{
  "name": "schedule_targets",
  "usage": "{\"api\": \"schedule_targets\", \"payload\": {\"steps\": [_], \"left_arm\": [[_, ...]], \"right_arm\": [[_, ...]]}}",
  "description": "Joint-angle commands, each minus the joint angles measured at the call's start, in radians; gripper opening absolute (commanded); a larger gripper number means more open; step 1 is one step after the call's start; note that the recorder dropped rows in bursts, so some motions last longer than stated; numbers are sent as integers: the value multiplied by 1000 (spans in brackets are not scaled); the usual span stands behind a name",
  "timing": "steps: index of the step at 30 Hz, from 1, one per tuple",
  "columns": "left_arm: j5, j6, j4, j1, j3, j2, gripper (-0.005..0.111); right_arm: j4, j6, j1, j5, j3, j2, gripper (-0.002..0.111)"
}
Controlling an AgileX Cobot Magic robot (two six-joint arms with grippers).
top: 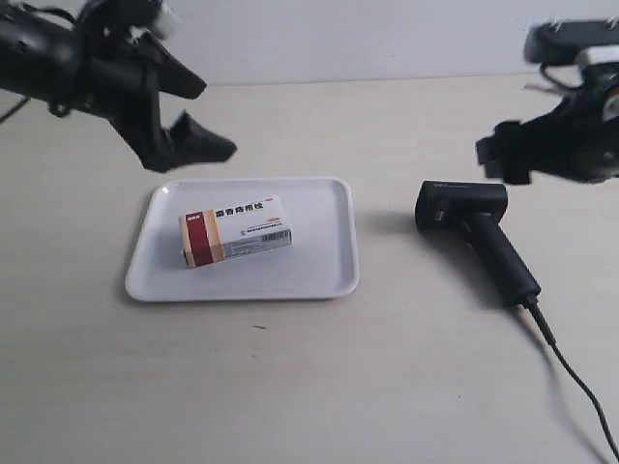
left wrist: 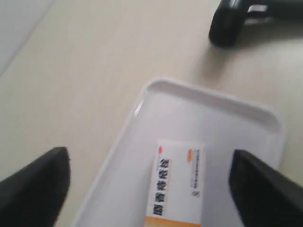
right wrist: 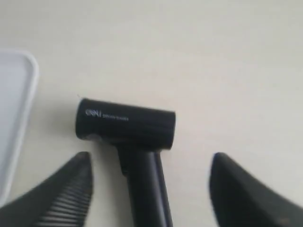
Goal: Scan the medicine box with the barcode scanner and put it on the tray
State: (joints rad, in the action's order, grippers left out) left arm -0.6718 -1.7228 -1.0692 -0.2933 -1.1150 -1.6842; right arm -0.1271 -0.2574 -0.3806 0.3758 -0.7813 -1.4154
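Note:
The medicine box, white with a dark red and tan end, lies flat on the white tray. My left gripper hangs open above the tray's far left corner, its fingers clear of the box. To the right of the tray the black barcode scanner lies on the table, its cable running to the front right. My right gripper is open above the scanner, its fingers wide on either side of the handle and not touching it.
The tan table carries only the tray and the scanner. A pale wall rises behind its far edge. The tray's edge shows beside the scanner head in the right wrist view.

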Motion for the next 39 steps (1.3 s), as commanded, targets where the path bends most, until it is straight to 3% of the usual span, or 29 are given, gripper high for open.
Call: {"api": "schedule_targets", "payload": {"steps": [1,4,5,6,10,14,17,20,23,27,31,33,35,36,38,39], "left_arm": [[-113,171,-105,36,49,224,2],[54,53,-345,24,231,406,3],[75,-62,-484,24,339,500,3],[65,-114,-528,24,384,542,3],[-26,-127,-505,24,528,717,3],[-32,-127,-497,24,544,765,3],[6,-127,-497,24,565,802,3],[105,-123,-515,34,666,941,3],[211,-124,-605,81,840,1176,3],[331,-126,-615,177,1005,1479,3],[363,-126,-613,226,1070,1684,3],[366,-128,-619,225,1074,1684,3],[412,-86,-569,225,1082,1684,3],[444,13,-486,226,1089,1684,3],[509,327,-198,226,1104,1684,3],[532,555,25,226,1115,1684,3]], "right_arm": [[42,-5,-23,-67,81,339,-1],[48,4,-45,-195,246,563,2],[48,2,-45,-204,288,651,2],[48,-5,-45,-194,299,695,2],[48,-5,-45,-167,305,909,2],[48,-5,-45,-167,305,1019,2],[48,-5,-45,-176,305,1046,2],[48,-5,-45,-181,305,1058,2],[48,-5,-45,-181,305,1060,2],[48,-5,-45,-181,305,1060,2],[48,-5,-45,-181,305,1060,2],[48,-5,-45,-181,305,1060,2],[48,-5,-45,-184,305,1064,2],[48,-5,-45,-184,305,1067,2],[48,-5,-45,-184,305,1069,2],[48,-5,-45,-184,305,1069,2]]}}
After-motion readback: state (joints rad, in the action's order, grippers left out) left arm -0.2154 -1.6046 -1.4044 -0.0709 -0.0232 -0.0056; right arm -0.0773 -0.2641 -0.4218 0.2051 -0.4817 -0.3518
